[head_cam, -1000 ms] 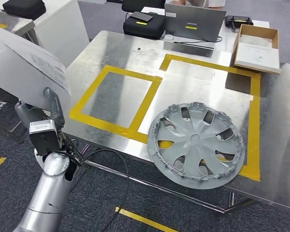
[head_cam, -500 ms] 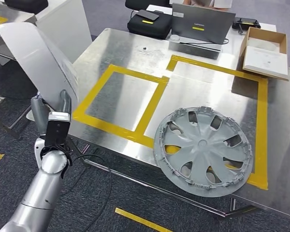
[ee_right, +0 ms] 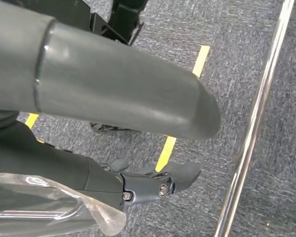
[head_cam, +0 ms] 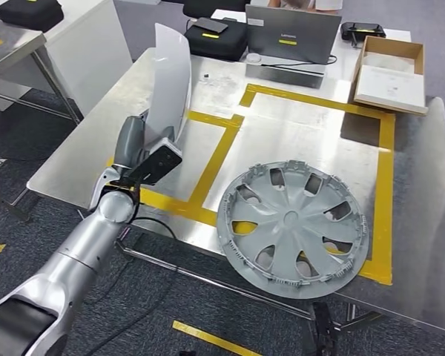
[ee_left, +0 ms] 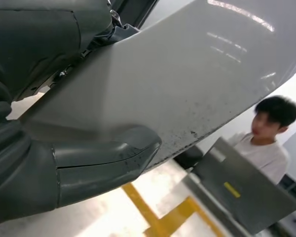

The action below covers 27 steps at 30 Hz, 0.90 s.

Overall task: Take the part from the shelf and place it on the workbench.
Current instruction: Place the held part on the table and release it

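The left hand grips the white panel part upright over the workbench, so tilt it flat inside the yellow tape square, clear of the hubcap

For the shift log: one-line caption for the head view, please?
Left hand holds a curved white panel upright over the taped steel workbench, beside a grey hubcap.

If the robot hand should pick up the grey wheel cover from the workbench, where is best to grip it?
Probably at the near rim of the wheel cover, from the front edge of the workbench. It lies flat, and that rim slightly overhangs the edge, so fingers might close above and below it.
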Available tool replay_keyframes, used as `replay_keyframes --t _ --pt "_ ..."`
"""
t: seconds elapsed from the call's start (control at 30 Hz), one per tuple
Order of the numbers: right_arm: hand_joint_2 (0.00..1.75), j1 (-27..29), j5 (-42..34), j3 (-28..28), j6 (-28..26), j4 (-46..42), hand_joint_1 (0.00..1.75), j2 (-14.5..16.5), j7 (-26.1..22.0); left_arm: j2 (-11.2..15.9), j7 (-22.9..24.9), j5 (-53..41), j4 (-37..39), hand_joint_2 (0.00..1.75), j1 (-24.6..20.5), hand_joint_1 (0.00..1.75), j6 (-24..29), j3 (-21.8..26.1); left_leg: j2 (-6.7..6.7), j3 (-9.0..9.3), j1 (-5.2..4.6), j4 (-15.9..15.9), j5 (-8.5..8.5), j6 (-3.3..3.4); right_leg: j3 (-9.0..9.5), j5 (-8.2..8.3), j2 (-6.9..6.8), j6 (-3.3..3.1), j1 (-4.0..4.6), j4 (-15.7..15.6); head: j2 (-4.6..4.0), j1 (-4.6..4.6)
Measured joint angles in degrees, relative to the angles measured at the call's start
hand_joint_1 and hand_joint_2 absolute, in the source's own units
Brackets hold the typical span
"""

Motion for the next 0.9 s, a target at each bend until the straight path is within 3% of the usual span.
replay_keyframes --t 0.07,0.1,0.23,0.3,0.37,0.43,0.47,0.5,0.57,0.6,0.7,0.77,0.8,0.9 --pt "0.00 0.0 -0.3 0.0 0.0 0.0 0.00 0.0 -0.1 0.6 0.5 -0.8 2.9 1.75 -2.0 1.75 -1.5 -0.2 0.01 3.30 -0.57 -7.5 3.12 0.99 0.01 -0.15 -0.03 0.08 0.20 0.0 0.00 0.04" --pt "0.00 0.0 -0.4 0.0 0.0 0.0 0.00 0.0 -0.1 0.8 0.7 -1.2 4.2 1.75 -3.0 1.75 -2.0 -0.3 0.01 4.31 -0.82 -9.9 3.67 1.31 -0.08 -0.20 -0.10 0.21 0.25 0.0 0.00 0.06" --pt "0.00 -0.1 -1.1 0.0 0.0 0.0 0.00 -0.2 0.1 1.6 0.4 -2.1 8.2 1.75 -4.5 1.75 0.0 -0.8 0.03 5.21 -0.80 -11.9 3.53 1.85 -0.51 -0.74 -0.29 1.11 0.20 0.2 0.00 0.09" --pt "0.00 -0.1 -1.5 0.0 0.0 0.0 0.00 -0.3 0.3 1.6 -0.4 -1.7 9.0 1.75 -4.6 1.75 2.8 -0.8 0.09 5.62 -0.46 -12.4 3.70 2.20 -2.35 -2.83 -0.36 1.56 0.20 3.8 0.00 0.21" --pt "0.00 0.0 -2.0 -0.1 -0.1 0.0 0.00 -0.4 1.0 1.4 -1.6 -0.9 9.5 1.75 -4.0 1.75 5.3 -0.4 0.08 5.67 -0.42 -12.5 3.60 2.40 -6.16 -5.89 -0.39 1.95 0.06 11.2 0.00 0.28" --pt "0.00 0.2 -2.5 -0.3 0.0 0.0 0.00 -0.6 2.0 1.1 -2.5 0.1 9.6 1.75 -2.7 1.75 7.2 0.2 0.04 5.72 -0.36 -12.4 3.43 2.40 -9.02 -6.62 -0.43 2.37 -0.18 15.7 0.00 0.26" --pt "0.00 0.3 -2.7 -0.3 0.1 0.0 0.00 -0.6 2.4 0.9 -2.7 0.5 9.6 1.75 -2.1 1.75 7.8 0.5 0.00 5.76 -0.26 -12.4 3.32 2.29 -8.97 -5.37 -0.47 2.60 -0.33 14.9 0.00 0.26" --pt "0.00 0.3 -2.9 -0.3 0.1 0.0 0.00 -0.7 2.8 0.8 -2.8 0.8 9.6 1.75 -1.5 1.75 8.2 0.8 -0.04 5.82 -0.11 -12.2 3.13 2.06 -7.77 -3.25 -0.55 2.83 -0.52 11.8 0.00 0.24" --pt "0.00 0.3 -3.2 -0.4 0.2 0.0 0.00 -0.8 3.4 0.5 -2.8 1.0 9.5 1.75 -0.9 1.75 8.3 1.4 -0.15 5.75 0.03 -11.6 2.62 1.34 -4.21 0.07 -0.69 3.25 -0.77 4.2 0.00 0.37" --pt "0.00 0.3 -3.4 -0.5 0.2 0.0 0.00 -0.8 3.6 0.4 -2.7 1.0 9.5 1.75 -0.7 1.75 8.1 1.6 -0.20 5.65 -0.02 -11.3 2.44 0.99 -2.91 0.71 -0.71 3.13 -0.81 1.8 0.00 0.43" --pt "0.00 0.7 -4.1 -0.9 0.0 0.0 0.00 -0.9 4.1 0.5 -2.1 0.7 9.5 1.75 0.0 1.75 7.0 1.8 -0.26 5.60 -0.15 -11.1 2.35 0.33 -2.02 0.49 -0.55 2.01 -0.63 0.8 0.00 0.46" --pt "0.00 0.9 -4.6 -1.1 -0.1 0.0 0.00 -1.1 4.4 0.7 -1.5 0.5 9.5 1.75 0.3 1.75 6.5 1.8 -0.19 5.22 0.03 -9.9 1.39 -0.13 -1.75 0.49 -0.51 1.21 -0.65 0.7 0.00 0.37" --pt "0.00 0.9 -4.8 -1.2 -0.1 0.0 0.00 -1.1 4.4 0.8 -1.3 0.4 9.5 1.75 0.4 1.75 6.5 1.9 -0.16 4.34 0.08 -7.8 0.17 -0.35 -1.55 0.46 -0.52 0.84 -0.70 0.6 0.00 0.31" --pt "0.00 1.0 -5.2 -1.4 -0.2 0.0 0.00 -1.2 4.6 1.3 -0.6 0.5 9.6 1.75 1.3 1.75 6.8 2.4 -0.11 -0.57 0.10 3.1 -4.32 -0.63 -1.08 0.18 -0.49 0.20 -0.53 0.6 0.00 0.24"
